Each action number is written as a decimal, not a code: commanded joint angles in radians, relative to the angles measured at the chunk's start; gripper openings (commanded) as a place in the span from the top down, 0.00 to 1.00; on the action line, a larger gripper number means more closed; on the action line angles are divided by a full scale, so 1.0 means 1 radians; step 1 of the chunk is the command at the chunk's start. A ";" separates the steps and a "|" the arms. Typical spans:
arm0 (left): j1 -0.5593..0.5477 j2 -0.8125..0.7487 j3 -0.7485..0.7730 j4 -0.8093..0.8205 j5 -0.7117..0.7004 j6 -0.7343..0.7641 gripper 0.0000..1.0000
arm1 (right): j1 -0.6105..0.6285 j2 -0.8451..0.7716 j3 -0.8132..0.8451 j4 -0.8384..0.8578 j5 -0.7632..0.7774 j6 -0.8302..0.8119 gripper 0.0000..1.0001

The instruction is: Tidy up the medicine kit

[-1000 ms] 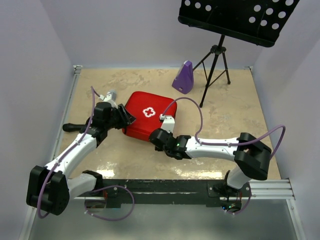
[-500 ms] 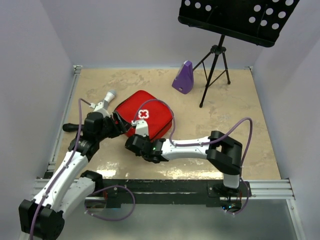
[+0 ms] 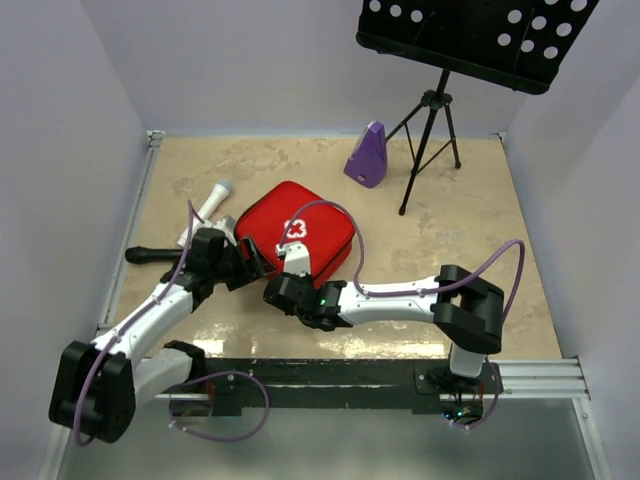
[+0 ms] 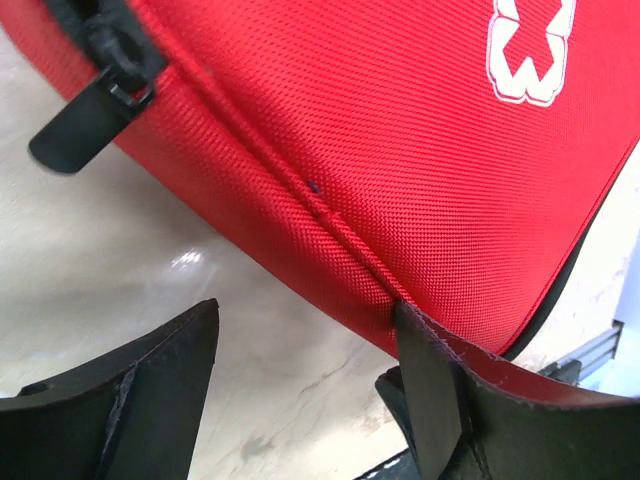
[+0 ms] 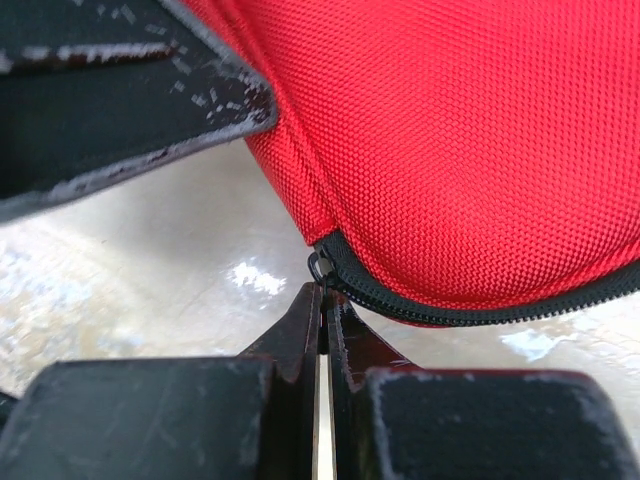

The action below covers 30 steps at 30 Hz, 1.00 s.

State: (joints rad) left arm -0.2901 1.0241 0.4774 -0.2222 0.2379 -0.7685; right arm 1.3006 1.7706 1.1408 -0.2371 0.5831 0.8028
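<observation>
Zipper work looks like the step in hand. The medicine kit [image 3: 300, 235] lies shut, cross up, on the table [image 3: 450, 200] left of middle, with both arms at its near edge. The right gripper [image 5: 322, 300] has its fingers pressed together with the tips right at the zipper slider [image 5: 320, 266]; can't tell if a tab is actually caught in there. The left gripper [image 4: 305, 320] is spread wide and holds nothing, just off the kit's red side, near a black pull tab [image 4: 85, 130]. Next I'd guess the left braces the case while the right drags the slider round the curved zipper [image 5: 440, 305].
</observation>
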 commanded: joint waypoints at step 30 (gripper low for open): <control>0.020 0.292 0.231 0.166 -0.058 0.044 0.32 | -0.011 -0.263 -0.302 -0.154 -0.042 0.138 1.00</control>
State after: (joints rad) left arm -0.2810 1.3464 0.6712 -0.0002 0.2047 -0.7555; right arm 1.2900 1.4376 0.8288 -0.2962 0.5613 0.9714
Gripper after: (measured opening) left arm 0.640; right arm 0.018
